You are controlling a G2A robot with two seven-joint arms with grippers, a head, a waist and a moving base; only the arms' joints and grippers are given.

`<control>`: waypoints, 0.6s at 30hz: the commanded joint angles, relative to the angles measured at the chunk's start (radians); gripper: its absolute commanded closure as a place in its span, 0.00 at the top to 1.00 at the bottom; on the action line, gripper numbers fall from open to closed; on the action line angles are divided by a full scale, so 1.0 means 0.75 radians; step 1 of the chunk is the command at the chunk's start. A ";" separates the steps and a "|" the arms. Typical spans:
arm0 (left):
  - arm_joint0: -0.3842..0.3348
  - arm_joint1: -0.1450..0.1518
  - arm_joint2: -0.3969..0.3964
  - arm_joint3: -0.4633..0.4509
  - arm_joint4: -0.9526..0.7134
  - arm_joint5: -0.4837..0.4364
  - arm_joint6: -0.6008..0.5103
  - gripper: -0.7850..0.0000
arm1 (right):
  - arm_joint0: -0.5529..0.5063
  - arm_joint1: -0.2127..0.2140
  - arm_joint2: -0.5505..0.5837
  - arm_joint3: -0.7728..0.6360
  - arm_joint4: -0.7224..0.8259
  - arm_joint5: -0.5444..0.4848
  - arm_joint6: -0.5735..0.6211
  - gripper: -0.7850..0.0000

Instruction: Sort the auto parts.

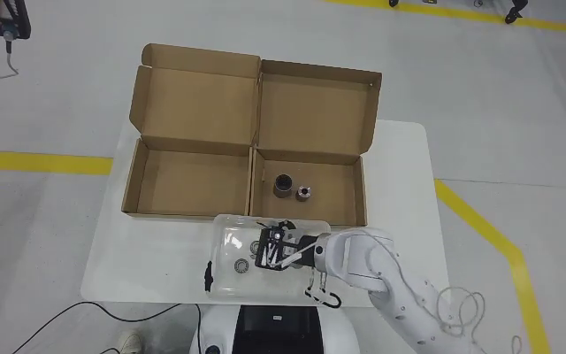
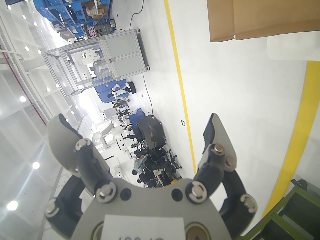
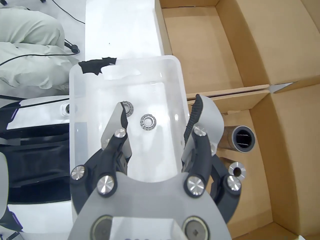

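Observation:
A clear plastic bin (image 3: 125,62) at the table's front edge holds two small metal bearings, one (image 3: 148,122) between the fingers' line and one (image 3: 128,108) beside a fingertip. My right gripper (image 3: 160,101) hangs open just above the bin (image 1: 232,232), holding nothing; the top view shows the gripper (image 1: 265,248) over the bin's middle. In the right cardboard box (image 1: 345,190) lie a dark cylinder sleeve (image 3: 241,138) and a small metal bushing (image 3: 237,169). The left cardboard box (image 3: 200,51) holds nothing. My left gripper (image 2: 137,118) is open and empty, facing the room beyond the table.
Both boxes (image 1: 190,181) stand side by side behind the bin with their lids (image 1: 199,97) folded up at the back. Black tape (image 3: 96,66) sticks to the bin's rim. Bare white table (image 1: 398,168) lies right of the boxes. A cardboard flap (image 2: 262,6) shows in the left wrist view.

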 commanded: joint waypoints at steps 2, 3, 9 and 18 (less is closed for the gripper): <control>0.000 0.000 0.000 0.000 0.000 0.000 0.000 1.00 | -0.007 -0.002 -0.052 0.026 -0.105 0.016 -0.013 0.54; 0.000 0.000 0.000 0.000 0.000 0.000 0.000 1.00 | -0.004 -0.004 -0.072 0.039 -0.134 0.023 -0.006 0.53; 0.000 0.000 0.000 0.000 0.000 0.000 0.000 1.00 | 0.052 -0.028 -0.191 0.154 -0.242 0.065 0.011 0.55; 0.000 0.000 0.000 0.000 0.000 0.000 0.000 1.00 | 0.110 -0.063 -0.274 0.284 -0.273 0.164 0.032 0.55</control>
